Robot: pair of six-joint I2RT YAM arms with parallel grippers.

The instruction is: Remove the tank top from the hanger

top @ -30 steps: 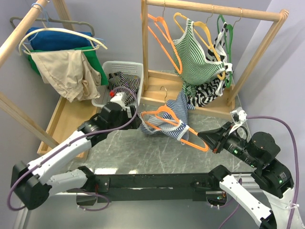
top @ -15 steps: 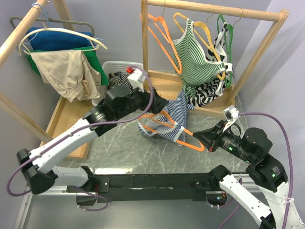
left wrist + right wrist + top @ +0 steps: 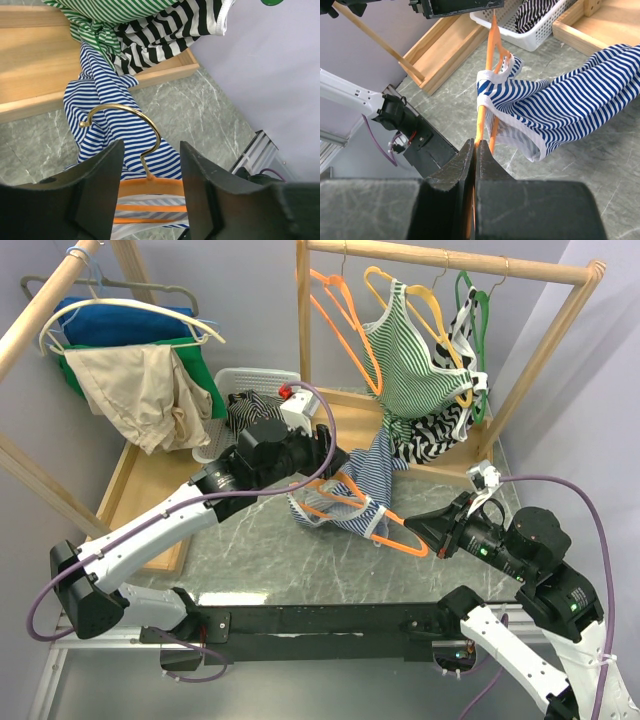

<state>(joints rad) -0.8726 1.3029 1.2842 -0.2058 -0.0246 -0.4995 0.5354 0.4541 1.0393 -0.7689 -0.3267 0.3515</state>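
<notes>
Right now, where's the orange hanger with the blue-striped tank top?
Top view, centre: the orange hanger has one end clamped in the right pincer, its hook inside the open left pincer.

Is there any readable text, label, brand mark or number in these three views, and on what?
None can be read. The blue-and-white striped tank top, the orange plastic hanger, the white plastic basket and the wooden clothes rack carry no visible writing. Neither arm shows legible markings.

High fixed view from behind, looking down, wrist views close, all three sharing the orange hanger [image 3: 150,187]
</notes>
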